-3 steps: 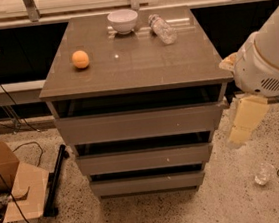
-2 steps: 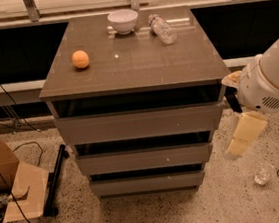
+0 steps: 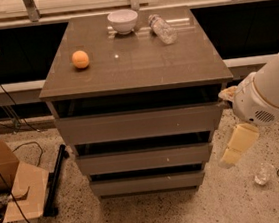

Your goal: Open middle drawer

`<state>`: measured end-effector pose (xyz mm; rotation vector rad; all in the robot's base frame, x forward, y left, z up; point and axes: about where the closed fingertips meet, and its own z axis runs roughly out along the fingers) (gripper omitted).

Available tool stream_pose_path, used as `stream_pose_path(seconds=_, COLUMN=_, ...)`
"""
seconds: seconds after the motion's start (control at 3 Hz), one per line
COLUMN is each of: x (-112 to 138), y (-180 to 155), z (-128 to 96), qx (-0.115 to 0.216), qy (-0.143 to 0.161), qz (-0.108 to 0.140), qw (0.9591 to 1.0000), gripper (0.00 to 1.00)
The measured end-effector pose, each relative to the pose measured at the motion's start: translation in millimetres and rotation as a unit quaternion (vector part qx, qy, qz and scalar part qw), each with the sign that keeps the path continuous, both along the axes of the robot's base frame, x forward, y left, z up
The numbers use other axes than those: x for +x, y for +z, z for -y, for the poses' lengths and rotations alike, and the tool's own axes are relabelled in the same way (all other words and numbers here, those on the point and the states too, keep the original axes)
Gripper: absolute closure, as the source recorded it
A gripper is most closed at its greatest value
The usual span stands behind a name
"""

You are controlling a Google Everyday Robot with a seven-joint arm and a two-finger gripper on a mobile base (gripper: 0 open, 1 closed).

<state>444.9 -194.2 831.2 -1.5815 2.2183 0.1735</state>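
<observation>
Cabinet [image 3: 136,83]: grey-taupe unit with a flat top and three stacked drawer fronts, standing on a speckled floor before a dark recessed wall.

Middle drawer [image 3: 145,159]: second of the three fronts, between the wider-looking top drawer [image 3: 140,124] and the narrower-looking bottom drawer [image 3: 147,183]. Its front is flat, plain and handleless, with a dark gap along its upper edge. It sits in line with its neighbours, with no box showing behind it.

Robot arm [image 3: 271,93]: a white rounded body at the cabinet's right side, level with the top drawer.

Gripper [image 3: 234,150]: cream-coloured, hanging below the arm just off the right end of the middle drawer, apart from it. It is spread open.

Cardboard box [image 3: 8,194]: open, on the floor to the left.

On the top: a white bowl [image 3: 122,21] at the rear, a clear bottle [image 3: 162,28] lying beside it, and an orange [image 3: 80,59] near the left edge.

On the floor at right: a small clear item, possibly a glass [image 3: 263,174].
</observation>
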Motion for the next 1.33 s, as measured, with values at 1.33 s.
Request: stream_pose_path(seconds=1.33, x=21, y=-117, z=-18, qx=0.006, qy=-0.095, qz=-0.042, qw=0.9946, gripper=0.00)
